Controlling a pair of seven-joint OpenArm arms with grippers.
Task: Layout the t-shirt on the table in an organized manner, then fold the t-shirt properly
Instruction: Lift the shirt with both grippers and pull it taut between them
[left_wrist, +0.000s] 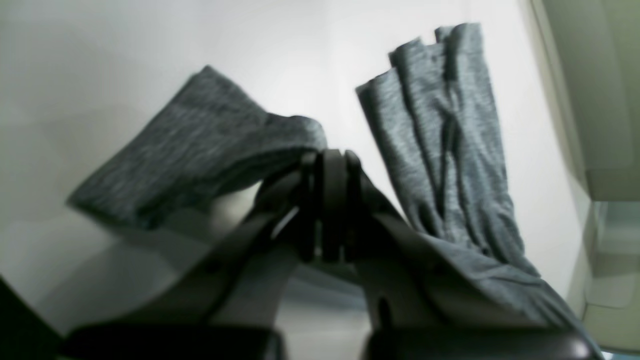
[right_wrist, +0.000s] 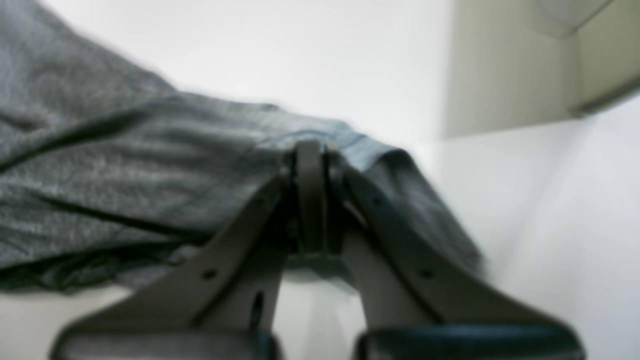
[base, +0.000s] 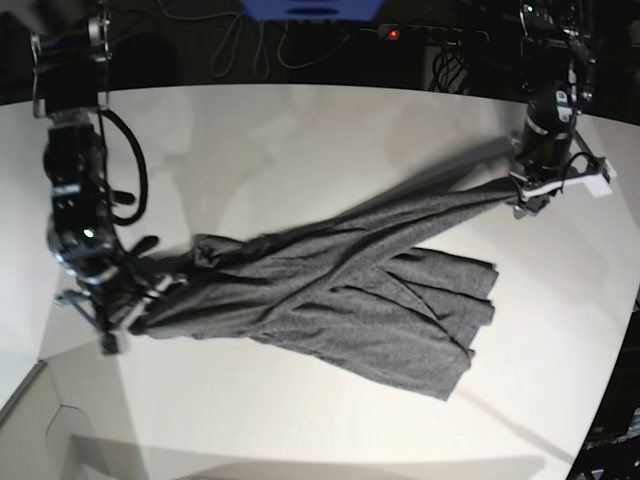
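Bright, even overhead light; white tabletop (base: 300, 130) near blown out w/ mild glare. Both wrist views soft, out of focus, motion smear on t-shirt (right_wrist: 100, 165) edges. Base view sharper, fisheye bend at edges, dark bkgd, soft shadows.

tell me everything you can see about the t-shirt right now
The t-shirt is plain dark heather-grey jersey knit, with no print showing. It is stretched across the white table, creased and twisted. The left gripper is shut on one end, the right gripper on the other. Loose folds fan out on the table between them.
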